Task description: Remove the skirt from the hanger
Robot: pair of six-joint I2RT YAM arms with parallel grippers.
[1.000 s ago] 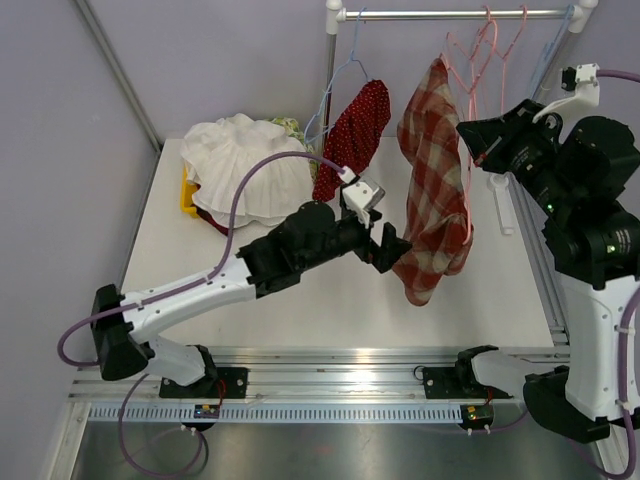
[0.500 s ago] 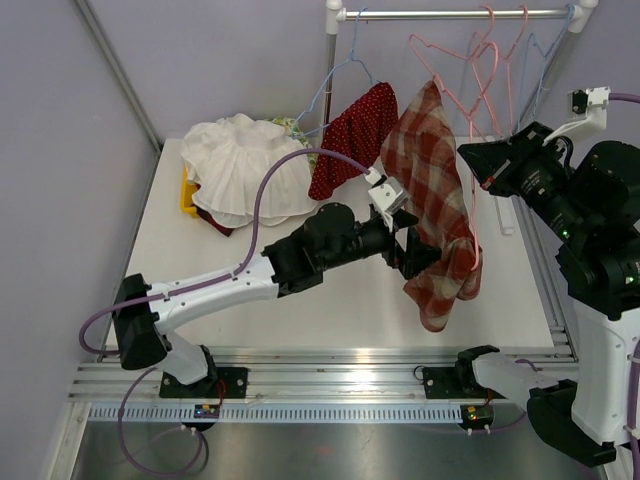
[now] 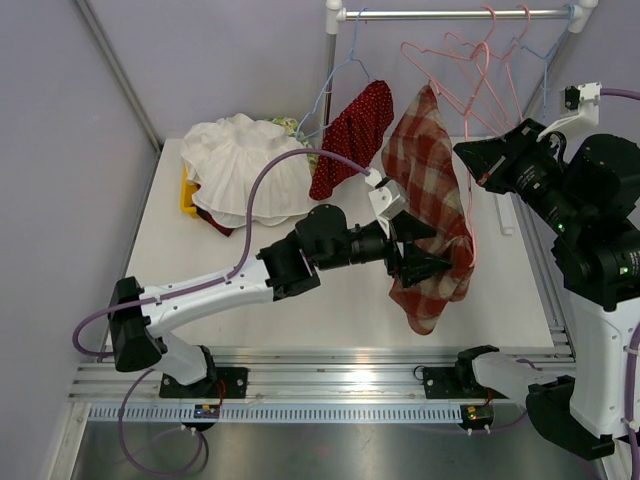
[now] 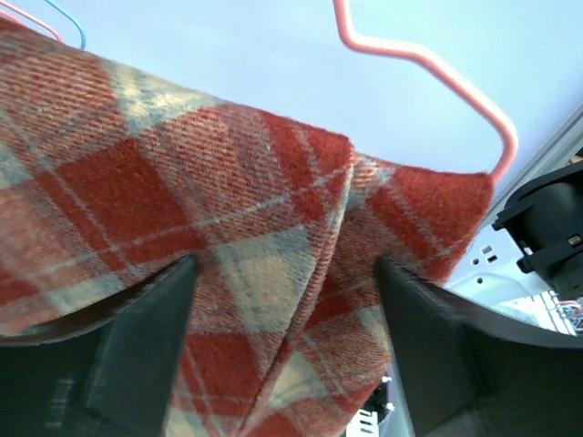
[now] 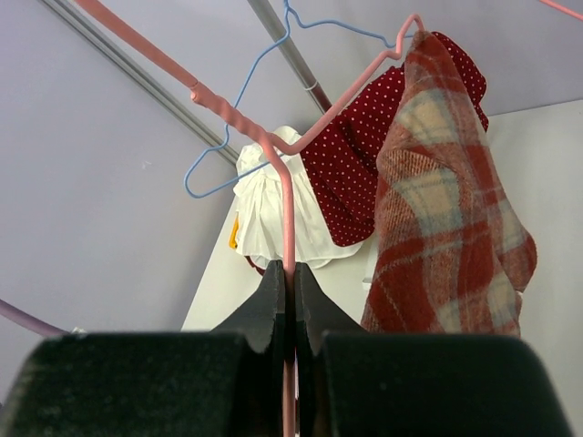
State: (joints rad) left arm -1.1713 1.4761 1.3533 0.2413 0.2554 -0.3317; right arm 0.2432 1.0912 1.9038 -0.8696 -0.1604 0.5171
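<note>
The red plaid skirt hangs on a pink hanger under the rail. My right gripper is shut on the hanger's wire; in the right wrist view the jaws pinch the pink hanger, with the skirt to the right. My left gripper is open, with its fingers on either side of the skirt's lower part. In the left wrist view the skirt fills the gap between the spread fingers of the gripper, and the hanger's end curves above.
A red polka-dot garment hangs on a blue hanger to the left of the skirt. A white garment pile lies at the table's back left over a yellow item. The rail runs overhead.
My left gripper has moved right and into the skirt, which now sits between its fingers. The hanger has tilted further left in the right gripper, and the skirt swung with it.
</note>
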